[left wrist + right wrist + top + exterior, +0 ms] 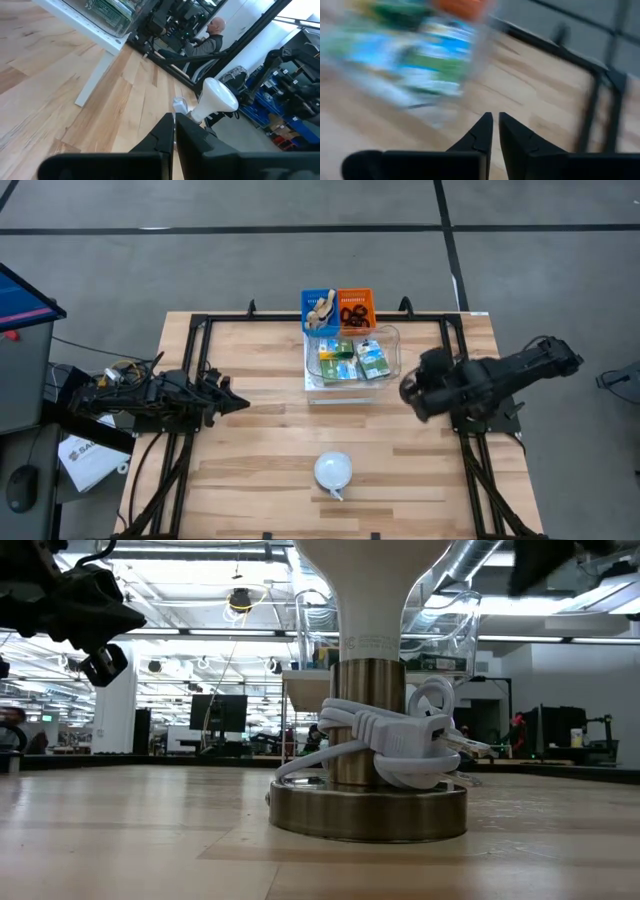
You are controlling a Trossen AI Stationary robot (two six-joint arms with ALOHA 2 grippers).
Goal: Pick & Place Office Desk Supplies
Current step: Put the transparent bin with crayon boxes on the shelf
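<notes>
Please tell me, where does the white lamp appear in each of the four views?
High view: lamp, near the table's front edge, centre.
Low view: lamp base with its cord wrapped around fills the centre, close up.
Left wrist view: lamp, just beyond the left hand.
Right wrist view: not in it.
Shared landmark: clear bin of crayon boxes.

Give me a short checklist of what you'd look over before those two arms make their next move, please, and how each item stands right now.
1. Right claw carrying nothing: ok, its fingers are nearly together with nothing between them.
2. Left claw carrying nothing: ok, shut and bare in its own wrist view.
3. Crayon boxes inside the clear bin: ok.
4. Blue bin and orange bin stand side by side behind the clear bin: ok.
5. White lamp clear of both claws: ok, it stands alone near the table's front edge.
6. Any loose supplies left on the table: none.
</notes>
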